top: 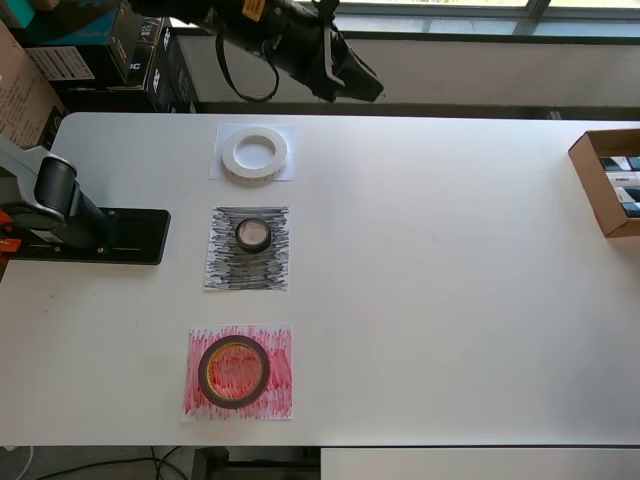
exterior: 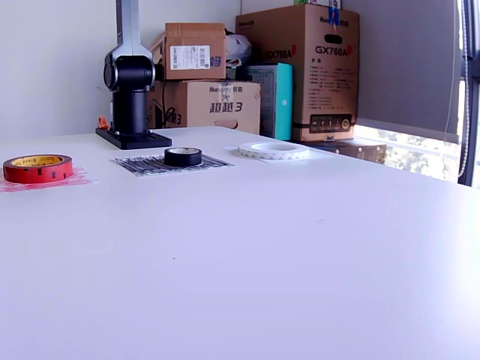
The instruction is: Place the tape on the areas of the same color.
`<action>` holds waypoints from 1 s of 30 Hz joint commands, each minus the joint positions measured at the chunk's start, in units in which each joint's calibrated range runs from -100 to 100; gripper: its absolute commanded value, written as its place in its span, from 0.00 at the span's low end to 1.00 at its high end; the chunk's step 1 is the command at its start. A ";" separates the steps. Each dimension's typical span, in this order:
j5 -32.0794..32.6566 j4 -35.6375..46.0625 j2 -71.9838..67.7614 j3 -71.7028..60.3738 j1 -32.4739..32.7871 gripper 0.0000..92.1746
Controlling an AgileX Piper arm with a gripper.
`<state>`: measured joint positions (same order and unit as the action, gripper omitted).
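Note:
The wide white ring (top: 229, 156) lies on the plain white patch (top: 218, 173) at the back of the table. The small black roll (top: 241, 240) sits on the black scribbled patch (top: 225, 270). The maroon-brown ring (top: 207, 372) lies on the red scribbled patch (top: 275, 396). In the exterior view the rings show as red (exterior: 37, 171), black (exterior: 183, 157) and white (exterior: 274, 151), each on its patch. My gripper (top: 352, 78) hangs dark and high beyond the table's far edge, apart from all tapes; how its jaws stand is unclear.
The arm's black base (top: 110, 236) stands at the overhead view's left, also seen in the exterior view (exterior: 132, 97). An open cardboard box (top: 590, 165) sits at the right edge. Stacked cartons (exterior: 300, 67) stand behind the table.

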<state>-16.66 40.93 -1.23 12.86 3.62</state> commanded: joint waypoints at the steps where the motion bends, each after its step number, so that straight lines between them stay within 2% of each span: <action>1: -0.11 -1.26 3.75 2.73 5.86 0.10; 3: -0.19 -1.35 6.84 5.27 6.89 0.05; 7: -0.28 -1.35 13.76 10.63 7.75 0.01; 15: -0.44 -1.60 28.54 20.08 5.70 0.01; 19: -3.22 -5.51 36.50 28.35 3.97 0.01; 25: -3.47 -10.26 50.81 42.07 3.41 0.01; 30: -7.81 -10.26 62.31 50.16 3.81 0.01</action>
<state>-20.90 30.13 45.99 52.01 7.10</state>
